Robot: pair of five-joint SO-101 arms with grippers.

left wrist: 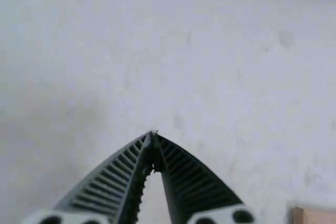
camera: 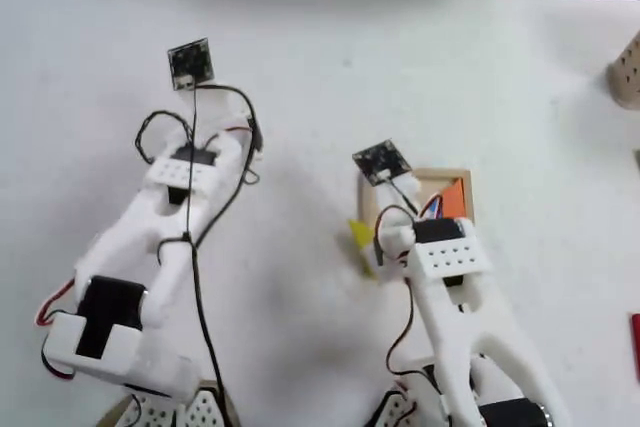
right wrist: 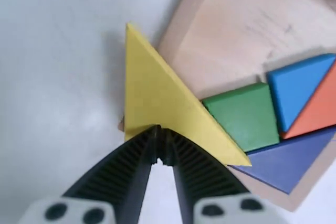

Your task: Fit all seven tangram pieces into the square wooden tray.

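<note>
A white desk seen from above carries two white robot arms side by side. The left arm stretches from 7 o'clock toward 11 o'clock over bare desk, well apart from the puzzle. Its own camera shows the left claw pressed together, with the ribbed dark fingers meeting at their tips, holding nothing and poised above plain white surface; a corner of pale wood shows at the edge there, and what it belongs to cannot be told. The right arm rises from 5 o'clock and bends over the square wooden tray, which lies just to the 3 o'clock side of the desk's middle. The yellow triangle is held in the air above the tray's 8 o'clock rim, partly over the desk and partly over the tray, with one point overlapping the green square. The right claw is also pressed together, but its tips pinch the yellow triangle by its outer edge. Inside the tray, the green square sits beside the light blue triangle, which touches the orange triangle; a dark blue triangle lies along the rim next to them. Much of the tray's wooden floor is bare.
</note>
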